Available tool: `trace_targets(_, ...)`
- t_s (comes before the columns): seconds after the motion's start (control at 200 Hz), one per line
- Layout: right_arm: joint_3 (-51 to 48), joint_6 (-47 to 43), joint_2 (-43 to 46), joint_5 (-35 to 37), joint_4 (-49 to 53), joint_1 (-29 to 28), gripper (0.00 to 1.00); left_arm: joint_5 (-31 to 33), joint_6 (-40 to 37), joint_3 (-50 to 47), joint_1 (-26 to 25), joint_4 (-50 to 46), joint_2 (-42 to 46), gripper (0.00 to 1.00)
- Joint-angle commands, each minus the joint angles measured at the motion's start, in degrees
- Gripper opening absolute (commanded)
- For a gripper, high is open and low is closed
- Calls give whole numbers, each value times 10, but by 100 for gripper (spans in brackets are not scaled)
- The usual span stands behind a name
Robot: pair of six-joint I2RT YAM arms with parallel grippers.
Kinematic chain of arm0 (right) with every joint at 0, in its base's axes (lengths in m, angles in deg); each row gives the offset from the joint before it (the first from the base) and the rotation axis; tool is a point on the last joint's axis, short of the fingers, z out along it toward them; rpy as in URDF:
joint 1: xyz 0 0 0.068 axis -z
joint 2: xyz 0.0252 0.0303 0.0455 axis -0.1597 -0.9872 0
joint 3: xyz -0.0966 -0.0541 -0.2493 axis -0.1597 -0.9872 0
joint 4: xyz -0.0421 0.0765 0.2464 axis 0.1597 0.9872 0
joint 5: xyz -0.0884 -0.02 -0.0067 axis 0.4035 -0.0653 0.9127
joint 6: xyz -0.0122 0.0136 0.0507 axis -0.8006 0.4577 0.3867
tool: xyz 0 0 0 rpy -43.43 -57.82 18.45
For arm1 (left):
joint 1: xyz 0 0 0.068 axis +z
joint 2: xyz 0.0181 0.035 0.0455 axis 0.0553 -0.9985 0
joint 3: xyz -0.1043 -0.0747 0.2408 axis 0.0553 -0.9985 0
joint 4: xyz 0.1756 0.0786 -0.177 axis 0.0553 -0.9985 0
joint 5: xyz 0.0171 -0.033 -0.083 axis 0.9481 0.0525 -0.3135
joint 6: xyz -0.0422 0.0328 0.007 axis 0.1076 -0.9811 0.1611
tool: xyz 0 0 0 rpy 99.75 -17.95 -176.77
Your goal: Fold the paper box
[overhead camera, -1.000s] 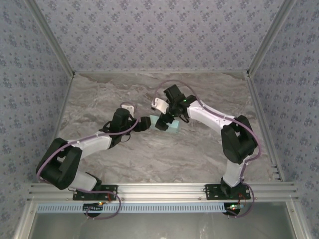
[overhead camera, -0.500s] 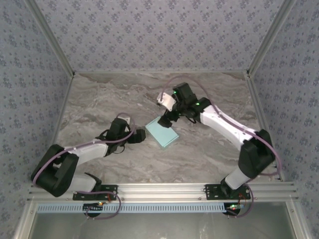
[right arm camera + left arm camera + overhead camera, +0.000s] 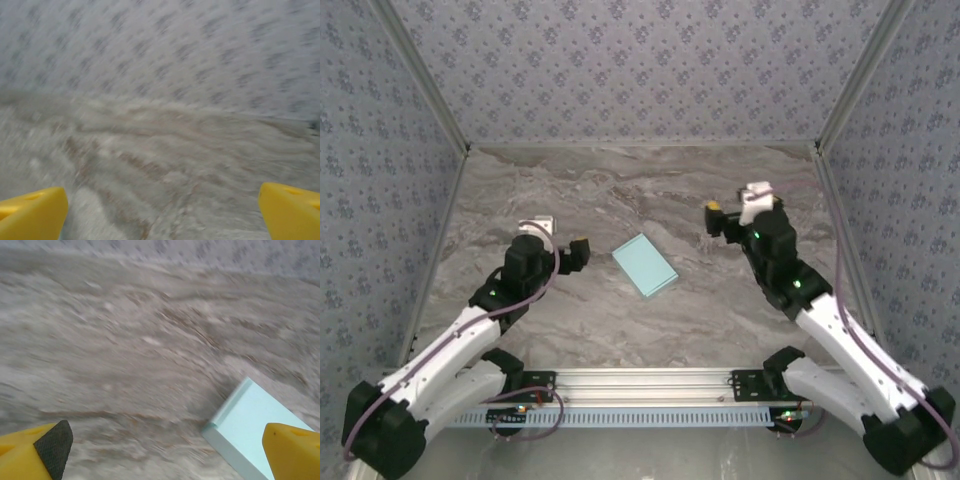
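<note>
Looks all but finished: shows the box as a closed, flat rectangle lying alone on the table between the two arms, with no loose flap or tab visible, so probably leaves nothing beyond a check. Has the left gripper near the box's left edge, aimed toward the back wall, fingers spread wide and holding nothing. Has the right gripper well apart on the right, angled toward the back wall, likewise spread and empty.
</note>
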Motion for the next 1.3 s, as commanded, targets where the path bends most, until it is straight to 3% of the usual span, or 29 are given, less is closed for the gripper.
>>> trace_targets(0.0,-77,60,56,129,-54,23,100,128,-63,-3,1,-12,24,99)
trace_targets(0.15,-151,49,30,117,-83,99,100,193,-223,-55,8,88,22,99)
trace_targets(0.24,-186,2,-70,100,-139,140,100,136,-335,-108,46,178,2,99)
trace_targets(0.32,-189,6,-174,90,-179,171,100,14,-290,-113,128,195,-29,99)
trace_targets(0.38,-214,4,-229,96,-262,175,100,-87,-268,-121,190,240,-66,99)
trace_targets(0.415,-223,-37,-250,89,-321,176,100,-112,-264,-127,209,273,-94,99)
trace_targets(0.505,-237,-74,-294,12,-446,192,100,-126,-232,-142,252,371,-167,99)
trace_targets(0.555,-214,-87,-322,-2,-433,200,100,-148,-224,-143,274,411,-207,99)
trace_targets(0.595,-217,-119,-343,-34,-482,214,100,-154,-220,-136,282,433,-235,99)
trace_targets(0.64,-219,-84,-357,-54,-481,236,100,-165,-230,-120,284,428,-254,99)
trace_targets(0.74,-248,-57,-411,-141,-582,297,100,-168,-230,-100,289,465,-312,99)
trace_targets(0.765,-248,-63,-419,-138,-594,291,100,-173,-223,-98,295,487,-337,99)
trace_targets(0.81,-232,-55,-397,-104,-523,284,100,-187,-211,-91,309,517,-383,99)
trace_targets(0.845,-241,-53,-410,-104,-559,289,100,-205,-198,-89,323,558,-415,99)
trace_targets(0.899,-229,-42,-401,-95,-526,292,100,-208,-195,-81,329,506,-395,99)
trace_targets(0.934,-234,-38,-405,-88,-542,294,100,-206,-192,-80,330,527,-408,99)
trace_targets(0.994,-229,-35,-402,-93,-526,297,100,-164,-175,-64,331,485,-403,99)
trace_targets(1.294,-231,-41,-403,-87,-536,291,100,-149,-178,-67,324,493,-404,99)
